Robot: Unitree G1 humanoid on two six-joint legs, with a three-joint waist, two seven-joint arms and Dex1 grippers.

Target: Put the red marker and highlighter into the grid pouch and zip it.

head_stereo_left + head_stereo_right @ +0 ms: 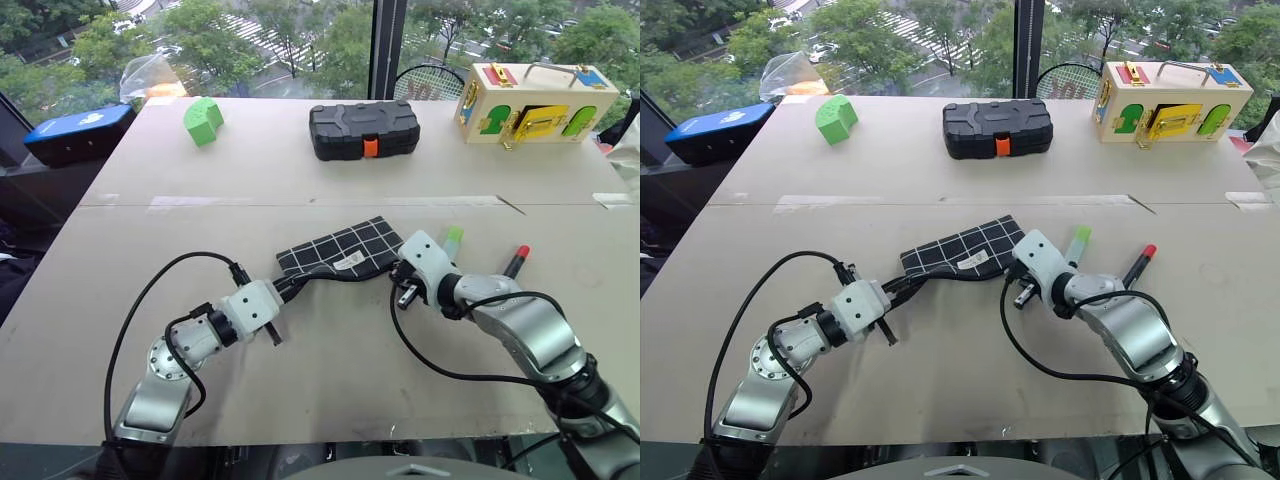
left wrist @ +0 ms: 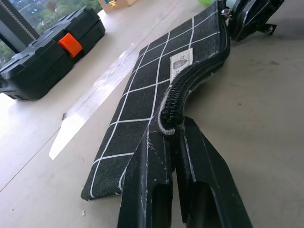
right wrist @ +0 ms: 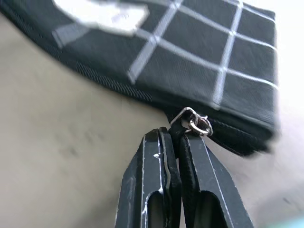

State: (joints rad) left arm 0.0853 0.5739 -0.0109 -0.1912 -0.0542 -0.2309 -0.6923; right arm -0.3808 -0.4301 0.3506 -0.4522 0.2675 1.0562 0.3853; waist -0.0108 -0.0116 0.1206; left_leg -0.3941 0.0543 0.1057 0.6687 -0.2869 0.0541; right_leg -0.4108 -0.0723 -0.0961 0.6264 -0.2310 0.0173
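Head views, pouch: I see the grid pouch (image 1: 340,251), black fabric with white grid lines, lying flat mid-table between my two grippers.
Head views, label: a small white tag sits on the pouch; its print is too small for me to read.
Head views, left gripper (image 1: 290,288): its black fingers are pinched together on the pouch's near left end.
Head views, right gripper (image 1: 396,268): at the pouch's right end; its fingertips are visible beside the white wrist housing.
Head views, pens: the highlighter (image 1: 453,240), pale with a bright green cap, and the red marker (image 1: 516,261), dark barrel with a red cap, lie on the table right of the pouch, outside it, partly cut off by my right arm.
Head views, far edge: a green block (image 1: 203,120), a ribbed black hard case (image 1: 363,129) with an orange latch, and a wooden latch box (image 1: 531,102) with coloured doors.
Left wrist view, grip: my fingers (image 2: 199,180) are clamped on the end of the zipper's coiled black teeth; the tag shows a small printed emblem I cannot make out.
Right wrist view, grip: my fingers (image 3: 152,185) are shut together on the zipper pull cord, just under the metal zipper ring (image 3: 194,122).
Right wrist view, texture: woven fabric, blurred tag at the frame's edge, cut off.
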